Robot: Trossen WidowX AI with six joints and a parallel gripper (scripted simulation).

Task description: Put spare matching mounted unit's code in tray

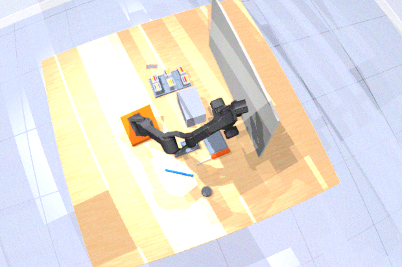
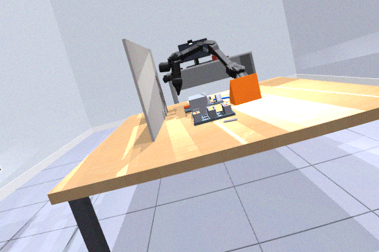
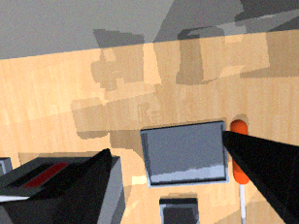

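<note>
My gripper (image 1: 224, 118) (image 2: 178, 90) (image 3: 166, 144) is open and empty, pointing down above the tray. The shallow grey tray (image 1: 216, 144) (image 3: 186, 151) is empty. A grey box (image 1: 192, 101) (image 2: 198, 101) stands beside it. In the wrist view a grey block with a dark, red-striped area (image 3: 46, 175) is partly behind the left finger. A rack (image 1: 164, 90) (image 2: 214, 119) holds several small units with red or yellow marks, such as a red-marked unit (image 1: 185, 79). A small stand has a yellow-marked unit (image 1: 179, 144); the arm hides part of it. No part code is legible.
A tall grey panel (image 1: 240, 62) (image 2: 143, 89) (image 3: 73, 23) stands near the gripper. An orange-handled screwdriver (image 1: 220, 153) (image 3: 240, 154) lies against the tray's side. A blue rod (image 1: 178, 172), a dark round piece (image 1: 206, 191) and an orange block (image 1: 151, 112) (image 2: 244, 89) are also there.
</note>
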